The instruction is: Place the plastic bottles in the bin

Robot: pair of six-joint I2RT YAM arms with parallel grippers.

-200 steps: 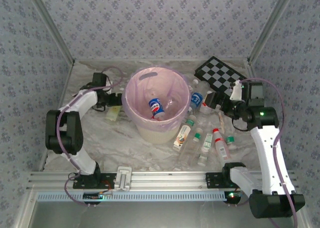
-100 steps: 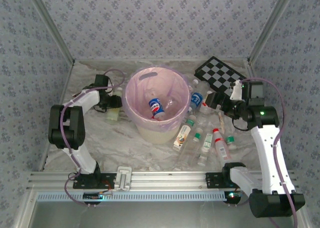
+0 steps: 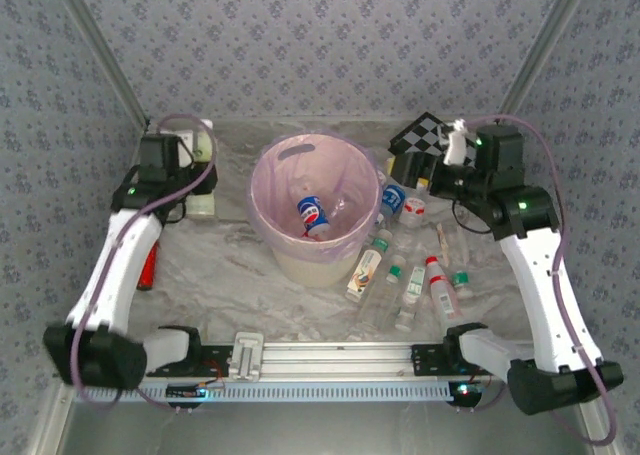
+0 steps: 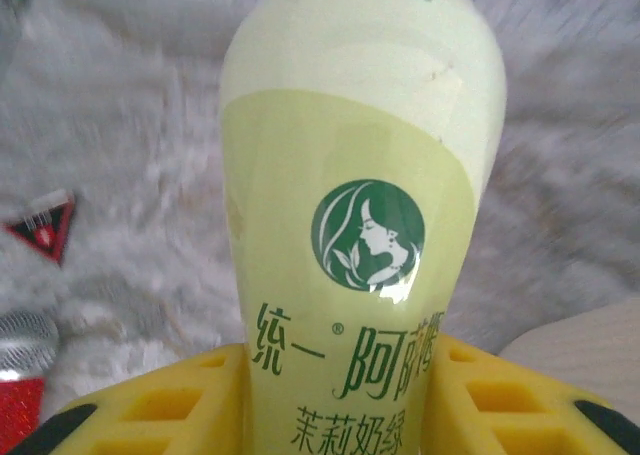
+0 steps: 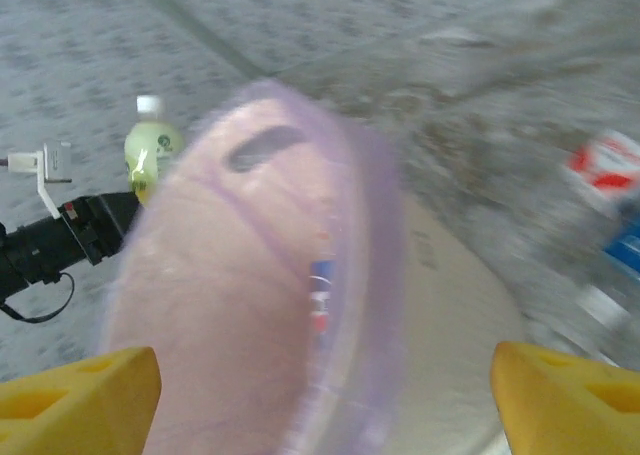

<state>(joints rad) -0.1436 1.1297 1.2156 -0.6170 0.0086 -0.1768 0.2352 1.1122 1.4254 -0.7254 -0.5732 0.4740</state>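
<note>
My left gripper (image 4: pixel 338 385) is shut on a pale green plastic bottle (image 4: pixel 360 175) with a green round logo, its yellow fingers (image 4: pixel 150 405) pressed on both sides. From above, this gripper (image 3: pixel 190 175) holds that bottle (image 3: pixel 203 193) off the table, left of the bin (image 3: pixel 300 265), a cream bucket lined with a pink bag. A blue-labelled bottle (image 3: pixel 312 215) lies inside the bin. Several clear bottles (image 3: pixel 415 283) lie right of it. My right gripper (image 3: pixel 432 175) hangs open above them with nothing between its fingers and faces the bin (image 5: pixel 300 275).
A black-and-white chequered board (image 3: pixel 425 133) lies at the back right, under the right wrist. A red item (image 3: pixel 150 267) lies on the table at the left, and a small red triangle (image 4: pixel 45 225) lies near it. Patterned walls close the back and sides.
The left gripper closed on the pale green bottle beside the bin and lifted it up and back to the left. The right arm rose and drew back toward the chequered board.
</note>
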